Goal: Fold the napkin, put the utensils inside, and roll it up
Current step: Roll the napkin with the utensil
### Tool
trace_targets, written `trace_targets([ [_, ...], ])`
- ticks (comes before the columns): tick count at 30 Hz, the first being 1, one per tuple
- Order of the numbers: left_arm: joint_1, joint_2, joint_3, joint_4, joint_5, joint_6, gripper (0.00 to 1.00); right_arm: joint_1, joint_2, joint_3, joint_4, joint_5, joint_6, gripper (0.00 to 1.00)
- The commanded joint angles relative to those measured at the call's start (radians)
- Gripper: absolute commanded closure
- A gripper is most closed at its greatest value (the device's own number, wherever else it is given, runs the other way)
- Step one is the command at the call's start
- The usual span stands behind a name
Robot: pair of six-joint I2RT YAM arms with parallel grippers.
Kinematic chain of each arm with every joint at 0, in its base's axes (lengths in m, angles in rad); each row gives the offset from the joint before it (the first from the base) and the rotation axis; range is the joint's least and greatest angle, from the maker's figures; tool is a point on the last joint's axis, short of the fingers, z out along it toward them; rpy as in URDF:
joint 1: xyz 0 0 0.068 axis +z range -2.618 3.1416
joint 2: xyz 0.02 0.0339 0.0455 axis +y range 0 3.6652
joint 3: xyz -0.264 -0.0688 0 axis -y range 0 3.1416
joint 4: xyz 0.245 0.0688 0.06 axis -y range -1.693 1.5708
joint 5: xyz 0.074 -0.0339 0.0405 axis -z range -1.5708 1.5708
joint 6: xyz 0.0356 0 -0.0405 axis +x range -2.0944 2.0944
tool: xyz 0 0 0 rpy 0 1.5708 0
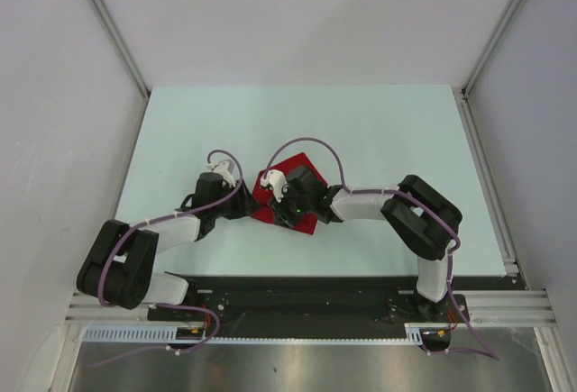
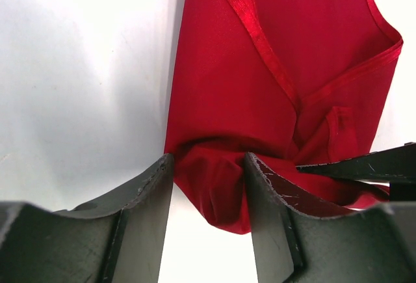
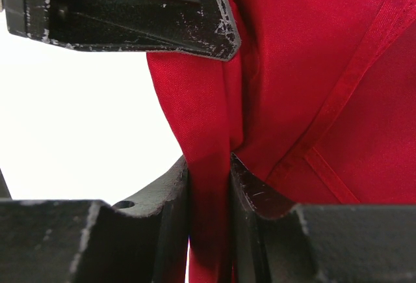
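The red napkin [image 1: 261, 198] lies bunched and folded at the middle of the table, under both grippers. My right gripper [image 1: 281, 210] is shut on a fold of it; in the right wrist view the cloth [image 3: 312, 55] is pinched tight between the fingertips of that gripper [image 3: 209, 162]. My left gripper [image 1: 250, 205] sits at the napkin's left edge. In the left wrist view its jaws [image 2: 209, 159] stand partly apart, with a bunched corner of the napkin [image 2: 260, 49] between them. The orange spoon is not visible in any view.
The pale table [image 1: 361, 140] is walled on the left, back and right. A right finger [image 2: 364, 166] shows in the left wrist view, and a left finger [image 3: 130, 10] in the right wrist view, so the grippers are very close together.
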State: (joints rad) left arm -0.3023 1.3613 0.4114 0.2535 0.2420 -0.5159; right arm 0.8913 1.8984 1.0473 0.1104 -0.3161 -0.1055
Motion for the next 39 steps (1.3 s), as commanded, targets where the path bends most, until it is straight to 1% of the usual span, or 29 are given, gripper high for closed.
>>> trace_targets([
  [1, 0.008, 0.019, 0.010, -0.023, -0.056, 0.011, 0.47, -0.008, 0.059, -0.044, -0.149, 0.006, 0.003, 0.70],
  [11, 0.005, 0.027, 0.030, -0.043, -0.096, 0.033, 0.40, -0.008, 0.080, -0.021, -0.172, -0.023, 0.000, 0.70],
  [15, 0.003, 0.016, 0.032, -0.049, -0.113, 0.040, 0.39, -0.011, 0.087, -0.015, -0.178, -0.032, -0.003, 0.70],
  [18, 0.003, 0.038, 0.040, -0.037, -0.080, 0.040, 0.40, -0.008, 0.094, -0.012, -0.183, -0.035, -0.003, 0.70],
  [20, 0.000, 0.062, 0.037, -0.025, -0.060, 0.031, 0.43, -0.008, 0.096, -0.010, -0.181, -0.035, -0.003, 0.70],
  [23, -0.008, 0.076, 0.024, -0.014, -0.050, 0.021, 0.51, -0.009, 0.096, -0.010, -0.184, -0.037, -0.002, 0.70],
  [24, -0.011, 0.078, 0.020, -0.008, -0.049, 0.019, 0.56, -0.009, 0.097, -0.010, -0.183, -0.037, -0.002, 0.70],
  [26, -0.009, 0.081, 0.010, -0.005, -0.047, 0.016, 0.62, -0.011, 0.100, -0.009, -0.186, -0.040, -0.002, 0.70],
  [27, -0.011, 0.084, 0.009, -0.003, -0.046, 0.014, 0.68, -0.009, 0.103, -0.007, -0.186, -0.041, 0.000, 0.70],
  [29, -0.011, 0.091, 0.009, 0.001, -0.035, 0.013, 0.75, -0.012, 0.108, -0.004, -0.192, -0.044, 0.001, 0.70],
  [30, -0.011, 0.102, 0.010, 0.003, -0.029, 0.013, 0.82, -0.012, 0.108, -0.004, -0.192, -0.046, 0.004, 0.70],
  [32, -0.012, 0.114, 0.017, 0.003, -0.014, 0.016, 0.88, -0.015, 0.102, -0.007, -0.190, -0.046, 0.007, 0.69],
  [33, -0.012, 0.124, 0.018, 0.000, -0.009, 0.016, 0.94, -0.017, 0.088, -0.010, -0.190, -0.047, 0.016, 0.69],
  [35, -0.014, 0.127, 0.027, -0.008, 0.000, 0.025, 0.99, -0.020, 0.062, -0.013, -0.193, -0.038, 0.027, 0.61],
  [36, -0.014, 0.127, 0.029, -0.013, 0.002, 0.025, 1.00, -0.022, 0.033, -0.013, -0.196, -0.037, 0.030, 0.59],
  [38, -0.018, 0.125, 0.040, -0.023, 0.006, 0.033, 1.00, -0.022, 0.002, -0.007, -0.210, -0.015, 0.038, 0.54],
  [39, -0.018, 0.125, 0.044, -0.034, 0.006, 0.034, 1.00, -0.022, -0.018, -0.001, -0.216, -0.012, 0.038, 0.50],
])
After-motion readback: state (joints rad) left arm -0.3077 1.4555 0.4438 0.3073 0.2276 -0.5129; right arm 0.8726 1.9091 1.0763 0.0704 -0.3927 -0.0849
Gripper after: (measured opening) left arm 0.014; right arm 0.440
